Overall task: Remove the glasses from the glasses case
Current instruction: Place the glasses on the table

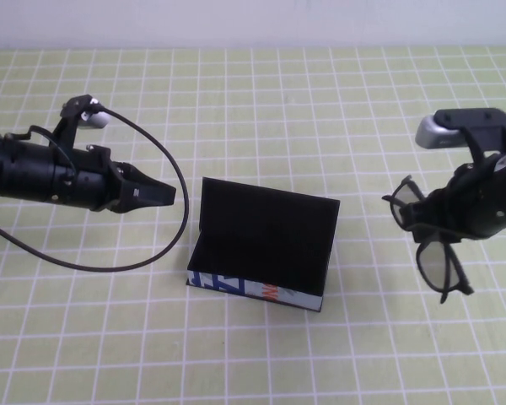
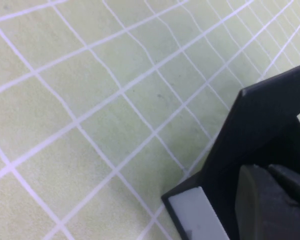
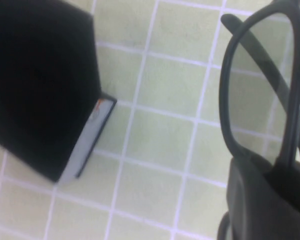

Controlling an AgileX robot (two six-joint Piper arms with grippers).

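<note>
The black glasses case stands open in the middle of the table, lid up, its printed front side toward me. It also shows in the left wrist view and the right wrist view. My right gripper is to the right of the case, above the table, shut on the black thick-framed glasses, which hang from it; one lens rim shows in the right wrist view. My left gripper is shut and empty, just left of the case's lid.
The table is covered by a green cloth with a white grid. A black cable loops from the left arm down beside the case. A white wall edge runs along the back.
</note>
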